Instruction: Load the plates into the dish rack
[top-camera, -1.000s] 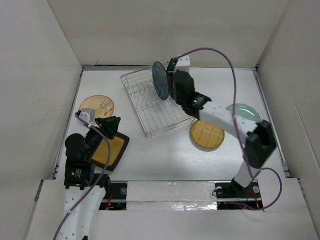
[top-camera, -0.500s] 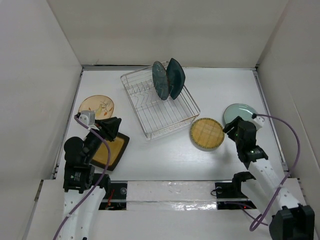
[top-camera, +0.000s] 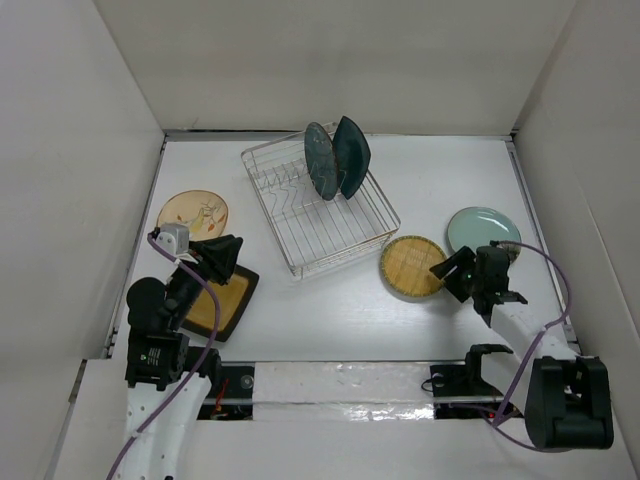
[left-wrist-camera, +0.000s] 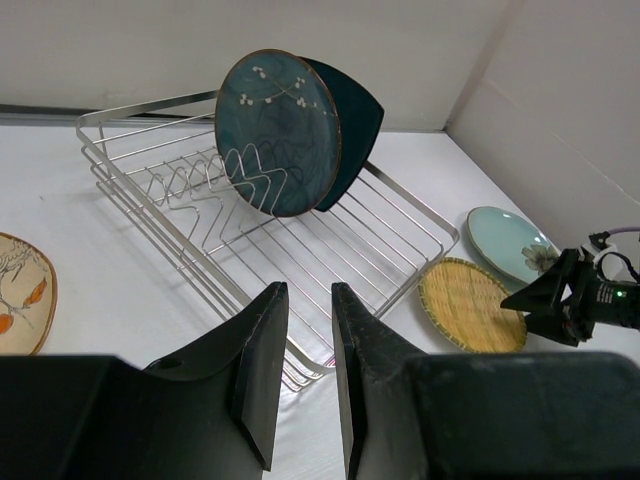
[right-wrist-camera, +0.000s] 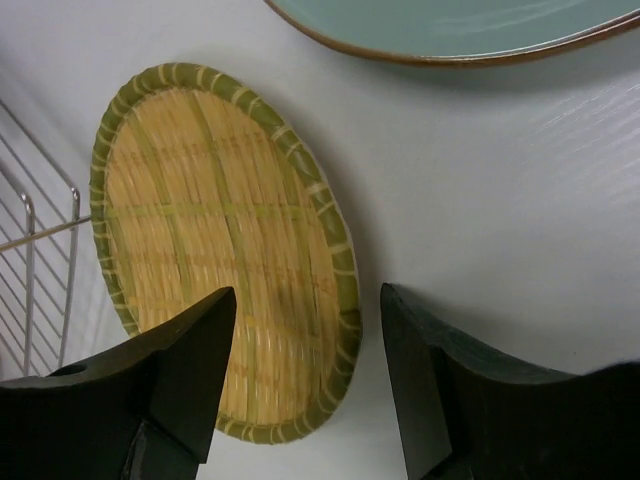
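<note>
**Right gripper swings back from rack to woven plate**

Pulled away from the dish rack (top-camera: 268, 215), the right gripper (right-wrist-camera: 305, 300) spreads wide and empty at the 3 o'clock rim of the yellow woven-look plate (right-wrist-camera: 220, 250), which lies flat on the table. The smooth pale green plate (top-camera: 482, 228) lies at its 2 o'clock. Two of six stand on edge between the silver wires: the glossy round teal plate (top-camera: 320, 160) and the dark squarish plate (top-camera: 351, 155). The left gripper (left-wrist-camera: 300, 300), narrow and empty, hovers by the black-rimmed mustard plate (top-camera: 222, 302). The tan plate (top-camera: 193, 212) lies at its 11 o'clock.
</note>
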